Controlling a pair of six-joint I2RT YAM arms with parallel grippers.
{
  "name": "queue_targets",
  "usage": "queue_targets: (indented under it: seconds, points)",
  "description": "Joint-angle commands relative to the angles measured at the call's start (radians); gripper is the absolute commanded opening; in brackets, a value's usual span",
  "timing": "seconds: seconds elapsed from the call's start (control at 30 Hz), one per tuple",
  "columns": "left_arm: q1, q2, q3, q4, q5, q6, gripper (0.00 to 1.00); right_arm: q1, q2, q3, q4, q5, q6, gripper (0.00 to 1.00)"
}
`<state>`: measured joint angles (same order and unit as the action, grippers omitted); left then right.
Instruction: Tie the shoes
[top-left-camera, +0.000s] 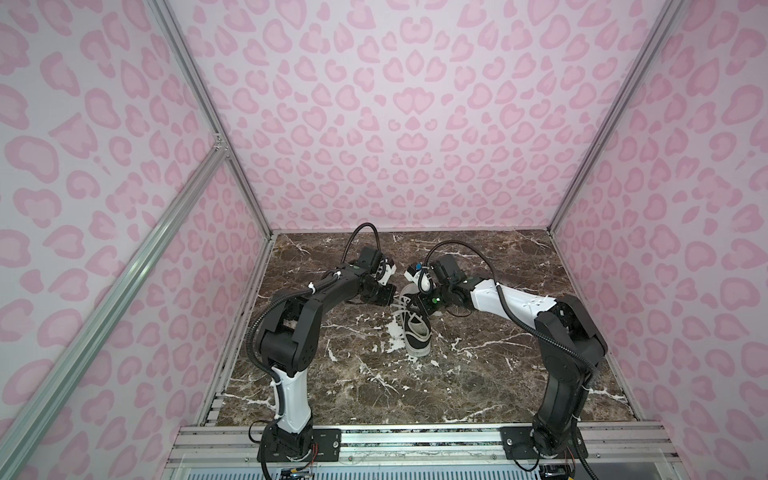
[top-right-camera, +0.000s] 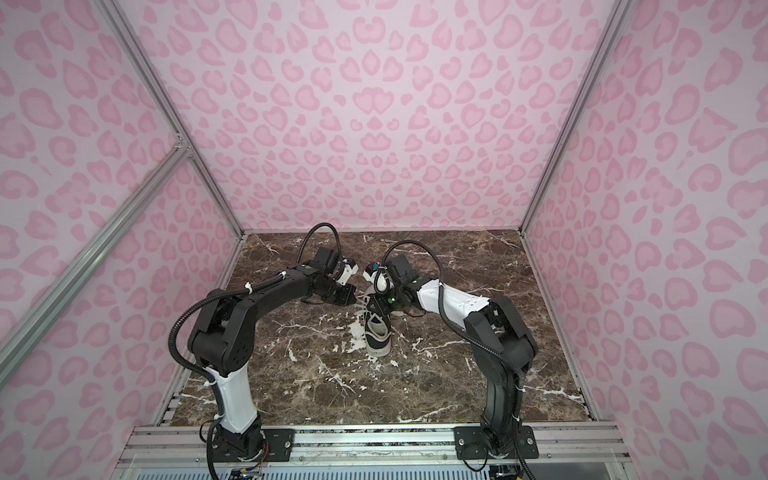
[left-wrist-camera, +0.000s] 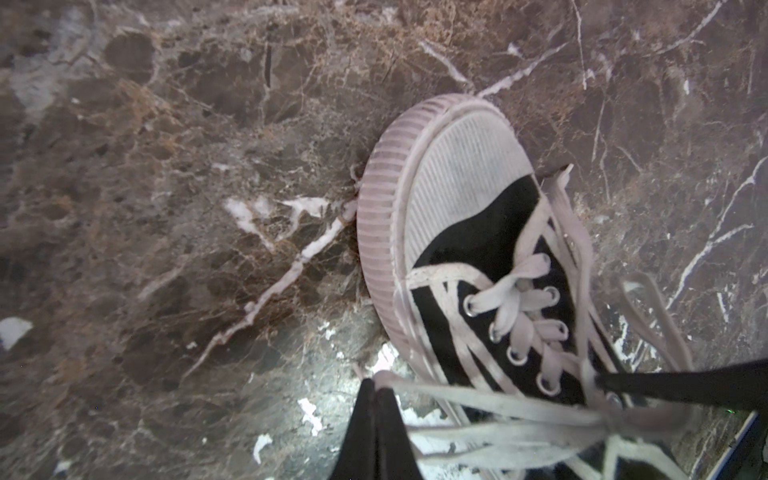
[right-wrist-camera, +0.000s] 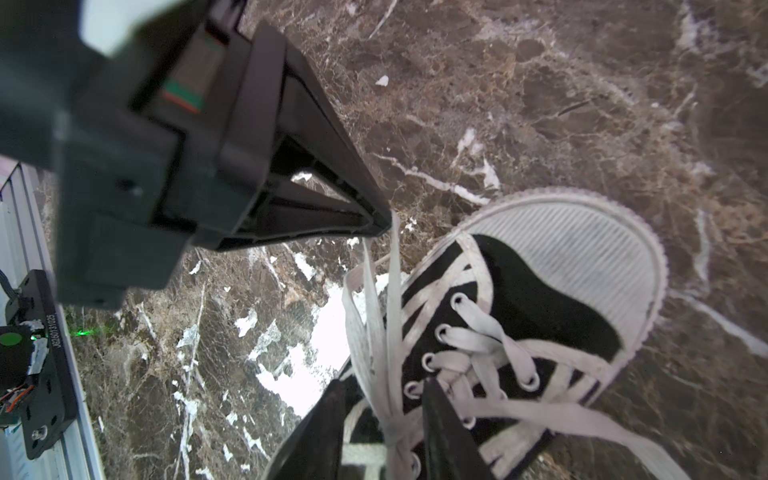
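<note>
A black canvas sneaker, the shoes (top-left-camera: 417, 332) (top-right-camera: 377, 334), lies mid-table with its white toe cap (left-wrist-camera: 457, 178) (right-wrist-camera: 582, 249) pointing to the far wall. Its off-white laces (left-wrist-camera: 478, 401) (right-wrist-camera: 370, 332) are loose. My left gripper (top-left-camera: 392, 300) (top-right-camera: 354, 297) (left-wrist-camera: 376, 384) is shut on a lace loop, held taut just left of the shoe; its tip (right-wrist-camera: 382, 220) also shows in the right wrist view. My right gripper (top-left-camera: 417, 309) (top-right-camera: 377, 309) (right-wrist-camera: 384, 392) hangs over the eyelets, its fingers apart with a bundle of lace strands between them, not pinched.
The dark brown marble tabletop (top-left-camera: 478, 374) has white veins and patches. Pink patterned walls (top-left-camera: 395, 124) close in the back and both sides. An aluminium rail (top-left-camera: 415, 440) with both arm bases runs along the near edge.
</note>
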<state>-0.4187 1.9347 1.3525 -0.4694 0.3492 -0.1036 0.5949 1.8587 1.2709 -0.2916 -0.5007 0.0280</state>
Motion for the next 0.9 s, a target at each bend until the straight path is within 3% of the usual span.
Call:
queue_targets:
  seconds: [0.0, 0.17, 0.43, 0.6, 0.87]
  points:
    - [0.004, 0.010, 0.013, 0.010, 0.011, 0.010, 0.04, 0.002, 0.011, -0.008, -0.028, 0.038, -0.024, 0.33]
    - [0.006, 0.010, 0.015, 0.026, 0.002, 0.010, 0.05, 0.008, 0.011, -0.006, -0.066, 0.092, -0.044, 0.33]
    - [0.024, -0.021, -0.029, 0.080, -0.020, -0.033, 0.43, 0.007, 0.013, 0.011, -0.082, 0.105, -0.046, 0.34]
    - [0.071, -0.071, -0.083, 0.098, -0.058, -0.081, 0.57, 0.008, -0.005, 0.018, -0.092, 0.117, -0.044, 0.35]
    - [0.078, -0.094, -0.154, 0.090, -0.043, -0.079, 0.57, 0.006, -0.006, 0.028, -0.102, 0.120, -0.043, 0.37]
